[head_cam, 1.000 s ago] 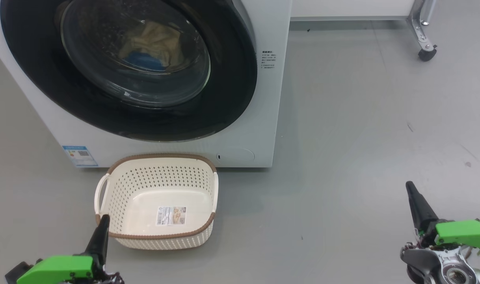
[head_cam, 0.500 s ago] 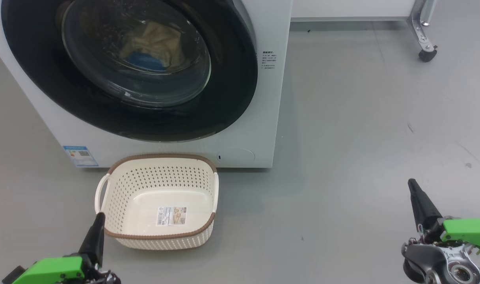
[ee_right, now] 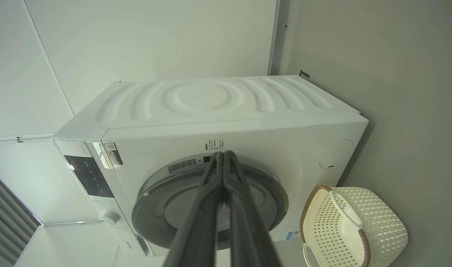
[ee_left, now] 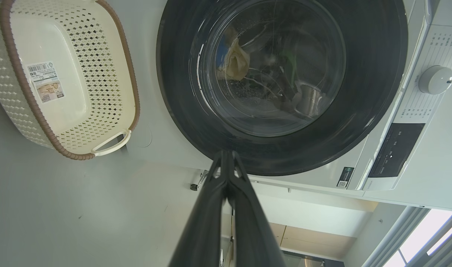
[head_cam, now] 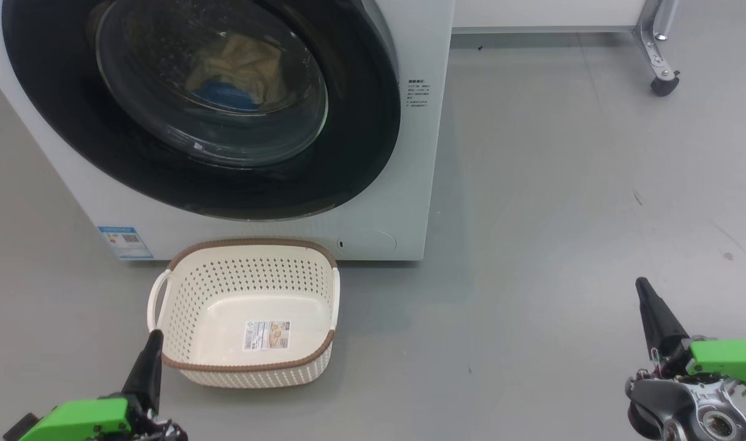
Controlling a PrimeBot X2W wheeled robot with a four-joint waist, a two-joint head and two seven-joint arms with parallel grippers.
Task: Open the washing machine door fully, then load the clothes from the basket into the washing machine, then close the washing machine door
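The glossy black washing machine door [head_cam: 361, 141] is shut ahead of the left claw [head_cam: 154, 335], with cream-yellow and blue clothes [head_cam: 238, 67] behind its glass. The cream basket [head_cam: 250, 244] stands just beyond this claw. It and the right claw [head_cam: 641, 285] hold their fingers together.

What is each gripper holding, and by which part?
Nothing. The left gripper and right gripper are both shut on air, clear of the empty basket; the clothes sit behind the shut door.

Grey floor [head_cam: 563, 184]: washer [head_cam: 410, 153], basket [head_cam: 256, 376] just in front; prob. a caster [head_cam: 663, 84], far right.
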